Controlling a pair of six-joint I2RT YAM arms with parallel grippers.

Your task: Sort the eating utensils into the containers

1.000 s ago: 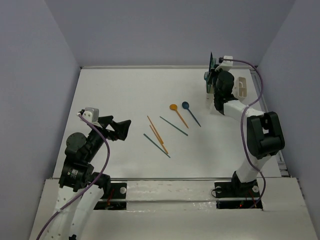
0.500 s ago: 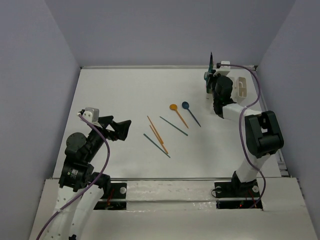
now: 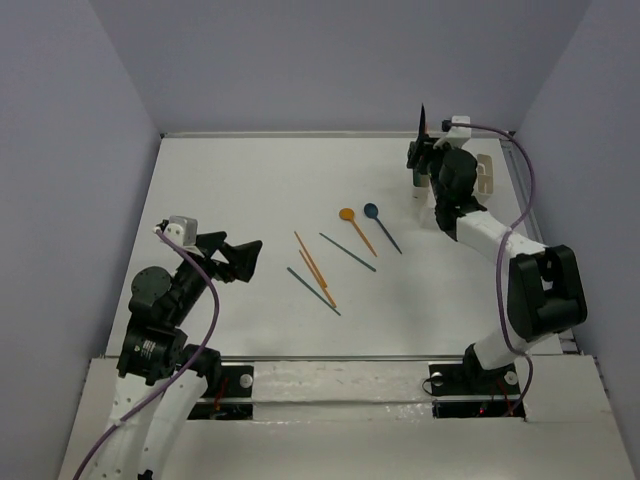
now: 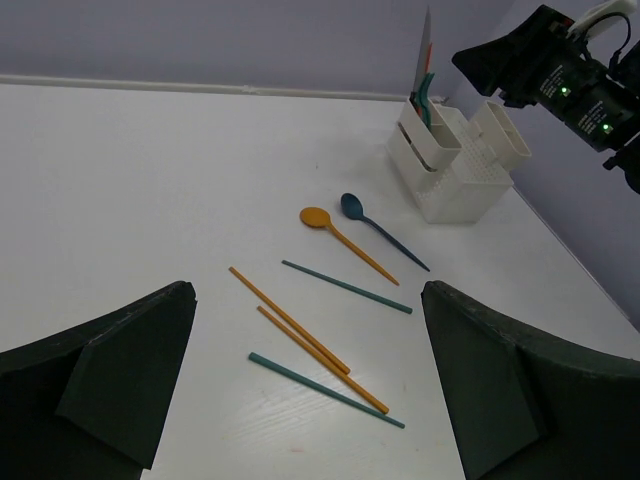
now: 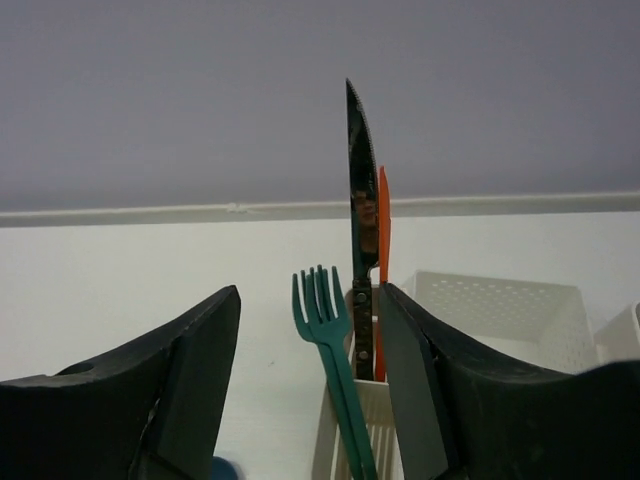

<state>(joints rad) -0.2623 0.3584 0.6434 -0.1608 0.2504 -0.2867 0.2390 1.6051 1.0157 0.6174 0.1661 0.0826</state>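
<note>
Six utensils are left near the caddy, three stood in its cup. Left claw and right claw are spread wide, empty; the knife could be snagged on withdrawal.

No readable text

No lettering, label, brand, number or sign is legible in any of the three views.

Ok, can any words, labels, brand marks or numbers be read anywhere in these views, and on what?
No text can be read in any view.
The white caddy, knife, fork, spoons and chopsticks show no print or marking.
</note>
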